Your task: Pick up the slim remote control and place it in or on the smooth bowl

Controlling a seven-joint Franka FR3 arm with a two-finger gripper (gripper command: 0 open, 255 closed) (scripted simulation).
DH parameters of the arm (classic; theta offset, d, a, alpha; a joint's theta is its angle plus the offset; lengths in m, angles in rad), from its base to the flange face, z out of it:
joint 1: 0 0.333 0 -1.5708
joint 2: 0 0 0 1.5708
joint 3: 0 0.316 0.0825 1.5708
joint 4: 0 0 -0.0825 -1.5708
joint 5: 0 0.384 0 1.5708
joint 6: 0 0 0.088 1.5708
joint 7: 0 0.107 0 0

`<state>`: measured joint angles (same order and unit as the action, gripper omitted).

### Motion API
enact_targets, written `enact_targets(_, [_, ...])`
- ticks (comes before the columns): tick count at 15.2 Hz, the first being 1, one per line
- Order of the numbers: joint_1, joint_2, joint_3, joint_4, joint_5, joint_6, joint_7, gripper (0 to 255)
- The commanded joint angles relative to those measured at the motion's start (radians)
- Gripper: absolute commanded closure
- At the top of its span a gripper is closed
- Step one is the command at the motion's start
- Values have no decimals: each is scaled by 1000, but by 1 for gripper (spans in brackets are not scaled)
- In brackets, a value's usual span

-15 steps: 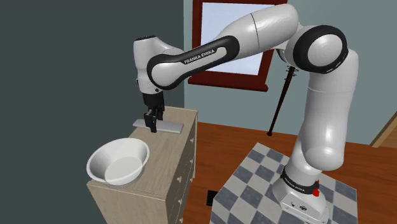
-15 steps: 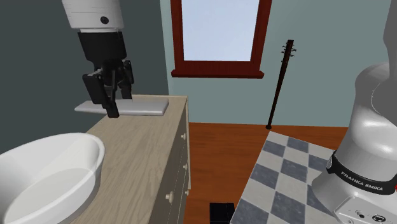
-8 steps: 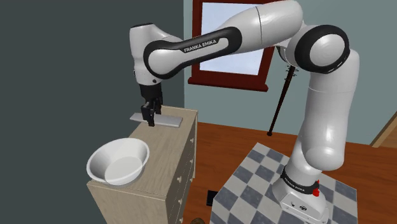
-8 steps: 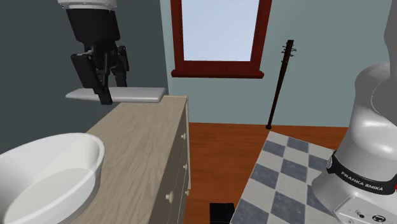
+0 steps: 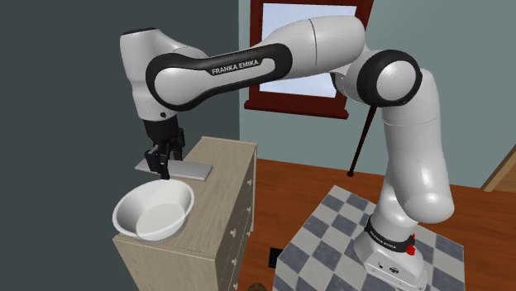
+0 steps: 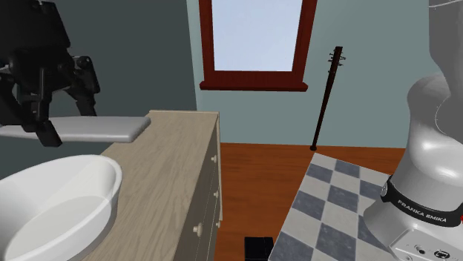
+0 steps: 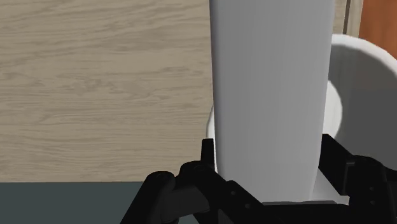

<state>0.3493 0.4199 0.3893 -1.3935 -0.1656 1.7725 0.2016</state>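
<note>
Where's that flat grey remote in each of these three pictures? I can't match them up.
Shoulder view: the remote control is left of centre, clasped by the hand by the far rim of the bowl.
Second exterior view: the remote control is at the far left, above the bowl.
Wrist view: the remote control is the broad pale strip running out from the hand, with the bowl beyond it.
Shared landmark: the white bowl.
</note>
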Motion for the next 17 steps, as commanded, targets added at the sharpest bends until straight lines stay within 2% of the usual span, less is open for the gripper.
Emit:
enact_targets(1, [43,59,4,89,-21,-34,37,255])
enact_targets(4, [122,174,3,269,-57,-104,85,255])
enact_targets(5, [134,192,1,299,-62,-115,90,255])
enact_targets(17, [112,188,-3,129,-65,48,103,255])
